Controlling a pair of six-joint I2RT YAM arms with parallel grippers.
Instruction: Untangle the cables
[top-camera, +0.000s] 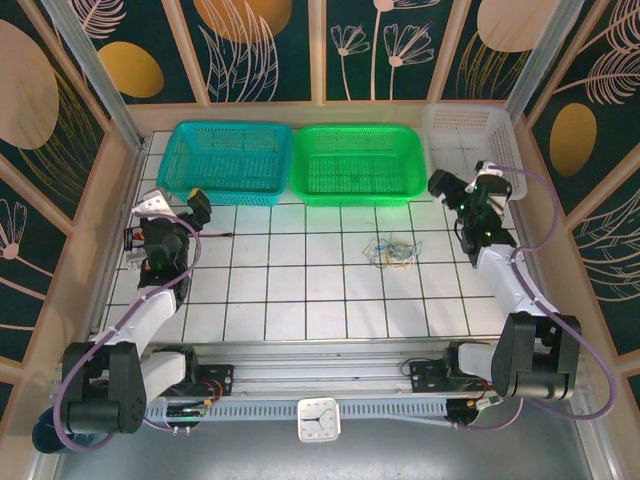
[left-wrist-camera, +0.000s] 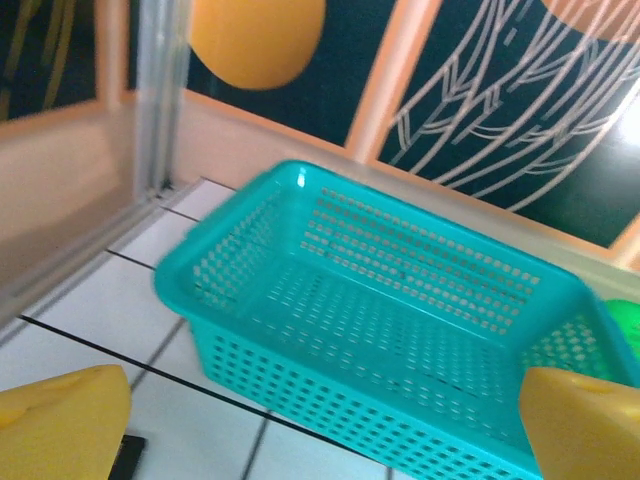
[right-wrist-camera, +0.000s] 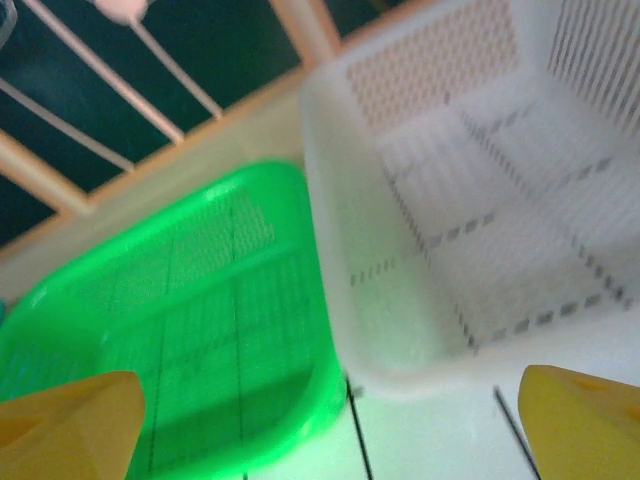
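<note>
1. The cables (top-camera: 390, 252), a small loose clump of thin blue, yellowish and pale wires, lie tangled on the white tiled table (top-camera: 300, 300), a little right of its centre. Neither arm touches them.
2. At 11 o'clock from the clump, near but apart, sits the green basket (top-camera: 355, 165) at the table's far edge. The teal basket (top-camera: 225, 160) stands just beside it at its 9 o'clock. The white basket (top-camera: 470, 135) is at its 3 o'clock, which puts it at 1 o'clock from the wires.
3. The right gripper (top-camera: 465, 188) hangs at 2 o'clock from the clump, well apart from it, in front of the white basket. Seen from its wrist, its yellow fingers (right-wrist-camera: 65, 425) stand wide apart at the bottom corners of the frame, with nothing between them. The green basket (right-wrist-camera: 180, 320) and the white basket (right-wrist-camera: 480, 200) are blurred beyond.
4. The left gripper (top-camera: 178, 203) is at 10 o'clock from the clump, well apart across the tiles, near the teal basket's front left corner. Its yellow fingers (left-wrist-camera: 60, 420) are likewise spread wide and hold nothing. The teal basket (left-wrist-camera: 400, 300) lies ahead of them.
5. At 7 o'clock from the wires, a small white clock (top-camera: 318, 420) sits at the table's near edge, between the two arm bases.
</note>
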